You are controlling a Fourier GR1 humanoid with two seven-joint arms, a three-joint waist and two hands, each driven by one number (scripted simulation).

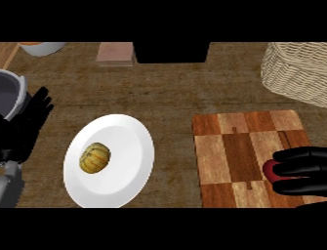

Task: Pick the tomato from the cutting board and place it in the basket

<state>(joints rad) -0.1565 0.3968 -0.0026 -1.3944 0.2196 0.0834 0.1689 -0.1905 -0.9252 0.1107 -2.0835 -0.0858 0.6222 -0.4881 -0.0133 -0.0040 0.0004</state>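
A wooden cutting board (247,158) of light and dark squares lies on a brown counter (173,88). At the board's right edge, the robot's right hand (314,171) has its black fingers stretched out over a red tomato (269,169), of which only a small sliver shows; whether the tomato touches the board cannot be told. A woven wicker basket (306,73) stands beyond the board, up and to its right. Left of the board sits a white plate (119,141) holding a small yellow-brown pumpkin-like squash (95,157). Further left, the left hand (18,129) rests open, fingers straight and pointing up, beside a grey pot (0,97).
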